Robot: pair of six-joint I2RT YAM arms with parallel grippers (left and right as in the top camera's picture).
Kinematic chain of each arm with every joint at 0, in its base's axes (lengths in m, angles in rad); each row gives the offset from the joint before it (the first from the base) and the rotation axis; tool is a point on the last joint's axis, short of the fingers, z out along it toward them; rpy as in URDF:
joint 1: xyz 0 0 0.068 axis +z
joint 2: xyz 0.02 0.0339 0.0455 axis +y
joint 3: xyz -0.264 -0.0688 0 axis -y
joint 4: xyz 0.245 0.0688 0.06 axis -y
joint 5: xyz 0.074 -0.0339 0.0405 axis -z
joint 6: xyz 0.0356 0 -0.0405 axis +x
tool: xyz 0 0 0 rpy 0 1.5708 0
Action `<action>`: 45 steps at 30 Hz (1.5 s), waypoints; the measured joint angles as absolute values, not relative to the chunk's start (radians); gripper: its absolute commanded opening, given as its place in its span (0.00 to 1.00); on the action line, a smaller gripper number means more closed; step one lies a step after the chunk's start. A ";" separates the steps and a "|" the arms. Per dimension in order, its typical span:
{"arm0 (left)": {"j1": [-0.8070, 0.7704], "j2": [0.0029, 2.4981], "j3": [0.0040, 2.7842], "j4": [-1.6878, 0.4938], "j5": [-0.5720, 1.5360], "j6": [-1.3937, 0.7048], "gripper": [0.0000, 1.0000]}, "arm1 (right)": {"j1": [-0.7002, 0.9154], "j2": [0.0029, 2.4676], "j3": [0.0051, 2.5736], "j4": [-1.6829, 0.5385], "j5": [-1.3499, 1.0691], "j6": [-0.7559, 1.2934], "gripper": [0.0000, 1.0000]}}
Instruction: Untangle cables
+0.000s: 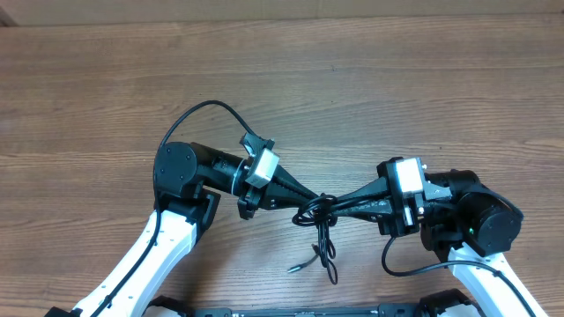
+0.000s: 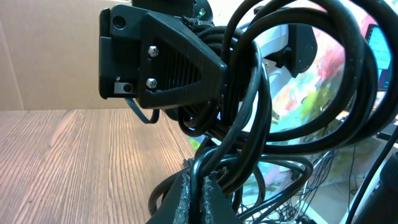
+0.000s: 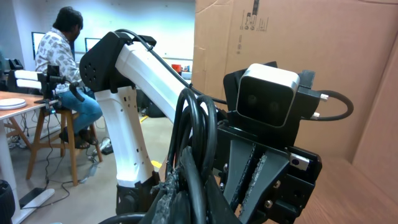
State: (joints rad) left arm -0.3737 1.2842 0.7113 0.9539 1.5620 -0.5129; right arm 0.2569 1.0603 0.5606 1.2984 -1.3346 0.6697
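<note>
Overhead view, entries from left to right: left arm point(image 1: 176, 172), black and white, reaching rightward over the wooden table point(image 1: 106, 70); left gripper point(image 1: 312, 205), jaws closed and pinching the cables point(image 1: 327, 238) on the left side of their knot; cables, thin black cords bunched in a small clump caught between the two sets of jaws, which meet almost tip to tip, with loose strands hanging from the clump in the air below both jaws; plug point(image 1: 293, 268), small, at the end of one strand, hanging in the air below and slightly left of the jaws; right gripper point(image 1: 339, 207), jaws closed and clamped on the same clump from its right side; right arm point(image 1: 476, 220), black and white, behind its jaws. Left wrist view: own fingers point(image 2: 182, 199) pressed together at the bottom edge, black cord loops rising from between and above them, the opposing gripper's black body just beyond the loops, above and left of the jaws. Right wrist view: seated person point(image 3: 62, 56), far left in the background; own fingers point(image 3: 171, 186) shut at the bottom edge, cord loops arching directly above them; camera housing point(image 3: 268, 93), white, on the opposing gripper just right of the loops; cardboard box point(image 3: 311, 43) behind it.
</note>
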 measured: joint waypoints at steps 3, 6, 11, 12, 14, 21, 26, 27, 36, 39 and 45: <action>-0.372 1.284 0.712 0.910 1.557 -0.513 0.04 | 0.257 1.061 0.561 1.296 -1.335 0.670 0.04; -0.365 1.280 0.713 0.810 1.520 -0.512 0.04 | 0.257 1.066 0.561 1.290 -1.335 0.670 0.04; -0.339 1.277 0.715 0.561 1.337 -0.522 0.04 | 0.258 1.072 0.561 1.291 -1.319 0.665 0.04; -0.339 1.277 0.715 0.531 1.304 -0.528 0.04 | 0.258 1.075 0.561 1.290 -1.316 0.662 0.04; -0.338 1.276 0.715 0.473 1.237 -0.546 0.04 | 0.258 1.076 0.561 1.290 -1.308 0.659 0.04; -0.325 1.276 0.715 0.345 1.018 -0.631 0.04 | 0.257 1.077 0.561 1.289 -1.301 0.656 0.04; -0.325 1.275 0.715 0.264 0.920 -0.712 0.04 | 0.257 1.079 0.561 1.286 -1.301 0.654 0.04; -0.325 1.274 0.715 0.254 0.906 -0.730 0.04 | 0.257 1.080 0.561 1.285 -1.301 0.654 0.04; -0.325 1.274 0.715 0.246 0.852 -0.931 0.04 | 0.257 1.082 0.561 1.286 -1.301 0.654 0.04; -0.325 1.274 0.715 0.246 0.848 -1.016 0.17 | 0.257 1.082 0.561 1.286 -1.301 0.654 0.04; -0.311 1.279 0.713 0.339 0.876 -0.957 0.55 | 0.257 1.082 0.561 1.294 -1.302 0.658 0.04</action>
